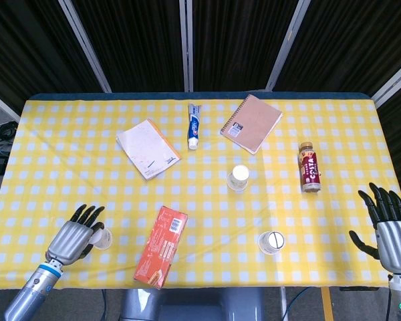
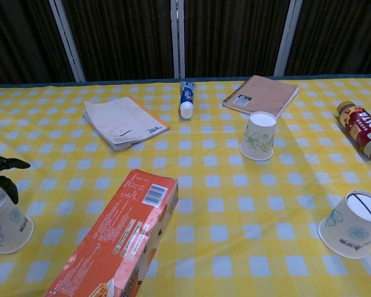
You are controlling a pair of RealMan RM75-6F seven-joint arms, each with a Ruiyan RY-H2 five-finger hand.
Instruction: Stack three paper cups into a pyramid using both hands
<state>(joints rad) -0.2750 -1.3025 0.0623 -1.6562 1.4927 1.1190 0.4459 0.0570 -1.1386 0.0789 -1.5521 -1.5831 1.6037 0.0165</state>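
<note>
Bright, even light (soft shadows), sharp

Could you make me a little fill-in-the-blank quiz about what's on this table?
1. The number of paper cups on the table is ____.
2. The toothpaste tube lies between the booklet and the spiral ____.
3. The hand over the near-left cup is the robot's ____ hand.
4. The long carton is coloured ____.

Missing words: three; notebook; left; orange

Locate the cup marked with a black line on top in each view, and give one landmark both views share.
Head view: the black-line cup stands near the front edge, right of centre, below the red bottle.
Chest view: the same cup is at lower right, tilted in the picture, in front of the bottle.
Shared landmark: the orange box lies to its left in both.
</note>
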